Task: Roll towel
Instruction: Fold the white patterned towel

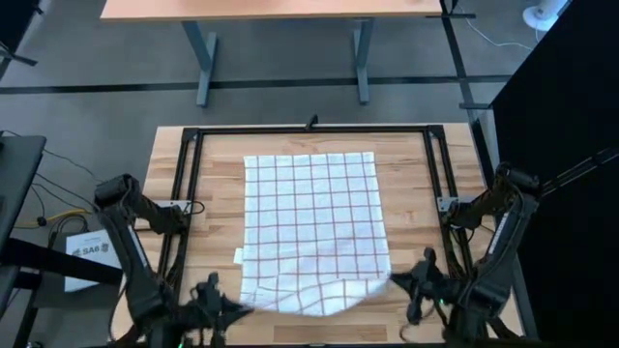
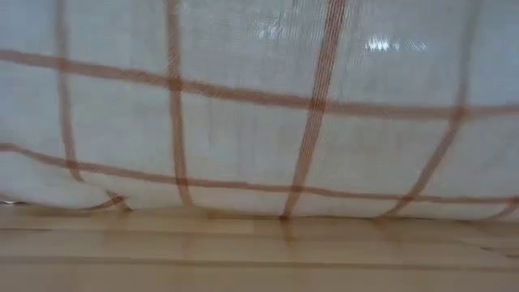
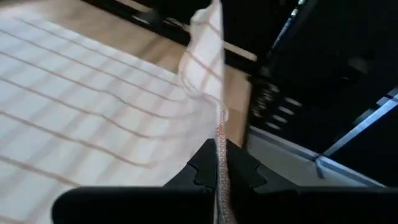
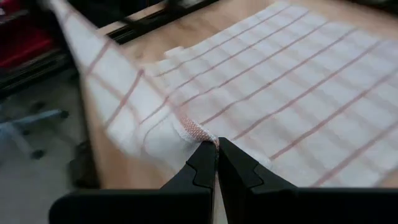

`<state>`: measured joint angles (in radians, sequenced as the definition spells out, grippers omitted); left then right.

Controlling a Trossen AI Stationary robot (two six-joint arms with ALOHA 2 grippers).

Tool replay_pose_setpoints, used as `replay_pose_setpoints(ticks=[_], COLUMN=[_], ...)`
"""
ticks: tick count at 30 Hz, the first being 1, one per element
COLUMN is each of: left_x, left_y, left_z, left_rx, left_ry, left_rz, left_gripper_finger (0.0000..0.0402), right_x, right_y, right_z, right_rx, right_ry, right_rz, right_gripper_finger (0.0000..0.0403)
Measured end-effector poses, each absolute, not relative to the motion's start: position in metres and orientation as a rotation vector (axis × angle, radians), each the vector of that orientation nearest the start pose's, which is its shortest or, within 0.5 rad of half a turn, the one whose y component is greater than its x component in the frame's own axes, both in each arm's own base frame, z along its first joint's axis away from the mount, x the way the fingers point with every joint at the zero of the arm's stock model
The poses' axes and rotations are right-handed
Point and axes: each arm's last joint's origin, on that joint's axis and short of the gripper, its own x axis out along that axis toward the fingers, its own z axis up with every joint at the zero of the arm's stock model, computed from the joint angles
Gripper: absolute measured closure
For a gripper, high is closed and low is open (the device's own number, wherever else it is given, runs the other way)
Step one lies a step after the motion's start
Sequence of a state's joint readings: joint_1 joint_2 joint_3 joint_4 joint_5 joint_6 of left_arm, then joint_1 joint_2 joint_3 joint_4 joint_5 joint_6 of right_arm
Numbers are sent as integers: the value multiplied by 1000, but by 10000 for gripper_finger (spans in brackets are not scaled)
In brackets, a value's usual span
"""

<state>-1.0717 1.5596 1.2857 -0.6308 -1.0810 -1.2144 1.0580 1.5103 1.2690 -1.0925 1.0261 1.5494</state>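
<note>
While both arms work the near edge, notes as follows.

Towel position: towel lies spread across the middle of the wooden table, inside the black frame; far edge flat, near edge lifted off the wood and curling.

Towel pattern: white cloth, reddish-brown check lines; a small white tag sticks out at its left side, toward the near end.

Left gripper: left gripper sits at the near left corner of the towel. Wrist view shows its two dark fingers pressed together with the hemmed edge of the cloth pinched between them; the towel corner stands up beyond the tips.

Right gripper: right gripper sits at the near right corner. Wrist view shows its fingers closed tight on the cloth edge, a stitched hem bunched right at the tips; the towel runs out flat beyond, with a raised fold trailing off toward the other arm.

Low view: raised cloth hangs like a curtain across nearly the whole picture, its lower edge just touching or barely above the table top; cannot tell which. Bare wood shows below it.

Surroundings: a second table stands on the grey floor beyond the work table.
</note>
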Motion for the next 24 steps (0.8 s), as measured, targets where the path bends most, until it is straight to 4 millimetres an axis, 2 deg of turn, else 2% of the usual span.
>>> replay_pose_setpoints(ticks=[6, 13, 18, 21, 24], left_x=[184, 168, 152, 145, 141], left_y=[-202, -141, -100, -80, -61], left_z=[316, 340, 334, 324, 323], left_rx=[-354, -310, -363, -409, -438], left_ry=[475, 503, 495, 484, 443], left_rz=[396, 506, 559, 582, 598], left_gripper_finger=[401, 401, 401, 401, 401], right_x=[158, 146, 135, 126, 119], right_y=[174, 117, 81, 61, 43], right_z=[311, 339, 344, 340, 335], right_rx=[299, 308, 330, 352, 372], right_ry=[479, 471, 461, 442, 423], right_rz=[-582, -709, -780, -819, -844], right_gripper_finger=[403, 403, 403, 403, 403])
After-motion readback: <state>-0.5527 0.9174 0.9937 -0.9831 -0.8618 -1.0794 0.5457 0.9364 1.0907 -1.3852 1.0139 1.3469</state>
